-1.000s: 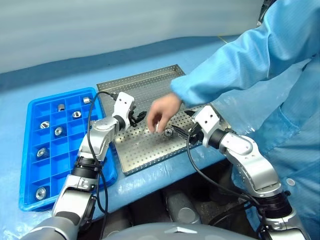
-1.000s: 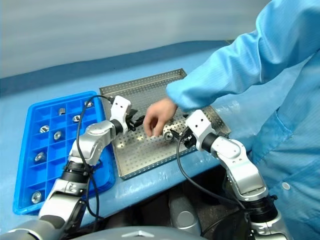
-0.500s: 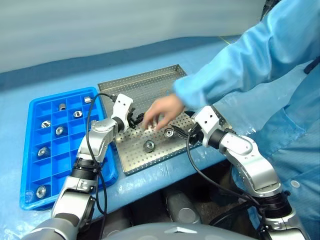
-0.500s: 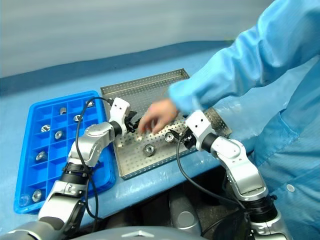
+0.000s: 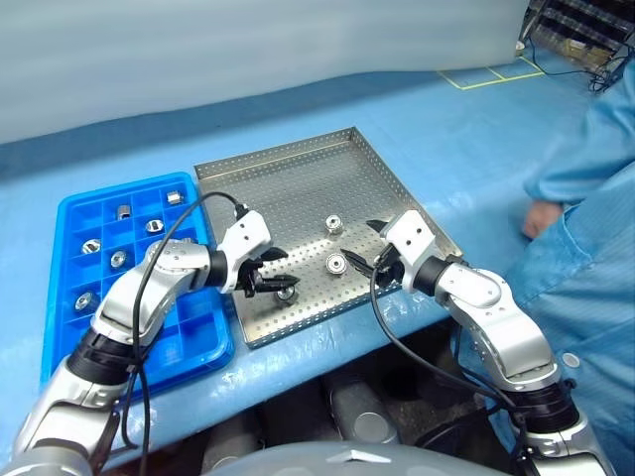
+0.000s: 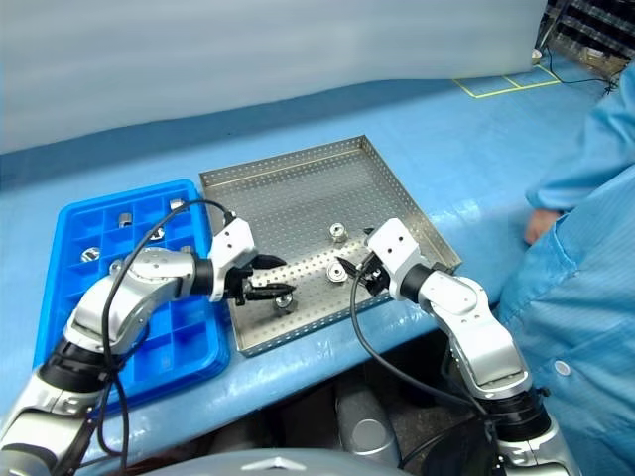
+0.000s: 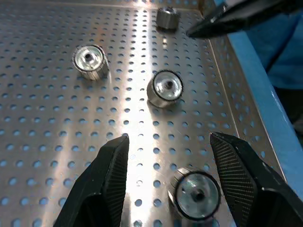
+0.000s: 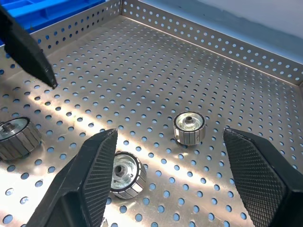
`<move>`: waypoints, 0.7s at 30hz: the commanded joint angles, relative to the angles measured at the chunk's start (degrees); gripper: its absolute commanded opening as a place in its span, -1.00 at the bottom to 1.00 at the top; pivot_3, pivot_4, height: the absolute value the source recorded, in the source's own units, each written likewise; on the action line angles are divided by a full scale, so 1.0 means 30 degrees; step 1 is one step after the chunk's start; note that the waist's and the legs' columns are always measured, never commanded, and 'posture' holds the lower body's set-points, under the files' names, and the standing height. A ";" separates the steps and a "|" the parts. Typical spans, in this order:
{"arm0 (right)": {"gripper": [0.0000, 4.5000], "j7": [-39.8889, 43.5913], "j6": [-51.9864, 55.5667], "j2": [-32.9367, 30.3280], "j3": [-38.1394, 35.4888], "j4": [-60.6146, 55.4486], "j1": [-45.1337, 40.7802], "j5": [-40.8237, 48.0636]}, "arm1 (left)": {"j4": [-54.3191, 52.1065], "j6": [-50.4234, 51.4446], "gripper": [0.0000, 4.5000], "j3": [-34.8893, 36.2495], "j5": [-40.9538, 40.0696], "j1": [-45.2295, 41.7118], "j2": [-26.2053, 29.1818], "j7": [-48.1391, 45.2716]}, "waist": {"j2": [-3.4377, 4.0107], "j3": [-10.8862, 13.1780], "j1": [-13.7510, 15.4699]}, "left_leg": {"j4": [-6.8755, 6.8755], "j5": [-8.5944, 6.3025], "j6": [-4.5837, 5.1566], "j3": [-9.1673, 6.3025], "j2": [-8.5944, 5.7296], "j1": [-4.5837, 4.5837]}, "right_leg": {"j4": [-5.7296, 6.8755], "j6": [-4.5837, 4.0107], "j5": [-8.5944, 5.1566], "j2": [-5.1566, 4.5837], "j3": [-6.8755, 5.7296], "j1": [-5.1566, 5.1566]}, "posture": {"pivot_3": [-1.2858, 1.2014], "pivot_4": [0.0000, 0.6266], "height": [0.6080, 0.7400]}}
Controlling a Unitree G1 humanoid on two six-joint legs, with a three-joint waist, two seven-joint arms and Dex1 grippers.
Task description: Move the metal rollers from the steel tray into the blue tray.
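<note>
The steel tray lies in the middle of the blue table. Four metal rollers stand on its perforated floor: a far one, a middle one, a near one and one by the right rim. My left gripper is open and low over the tray. The near roller lies loose between its fingers. My right gripper is open too, hovering beside the middle roller, with the far roller ahead between its fingers. The blue tray sits left of the steel tray, with several rollers in its compartments.
A person in a light blue coat stands at the right, one hand resting on the table beyond the steel tray's right rim. The table's front edge runs just below both trays. A black cable loops over the blue tray.
The person's hand left the steel tray and withdrew to the right, leaving two more rollers on it. My left gripper pulled back toward the near rim and turned rightward. The right gripper stayed put.
</note>
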 commanded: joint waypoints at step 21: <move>0.66 0.1970 0.0326 -0.0089 0.0948 -0.0952 0.0559 0.1235 | 0.1647 -0.1354 -0.30 -0.2664 0.3039 0.0253 -0.1251 0.1142 | 0.0002 0.0000 0.0287 | 0.0001 0.0000 0.0001 -0.0002 -0.0005 0.0016 | 0.0002 0.0000 -0.0003 0.0006 -0.0002 0.0013 | -0.17 -0.52 1.00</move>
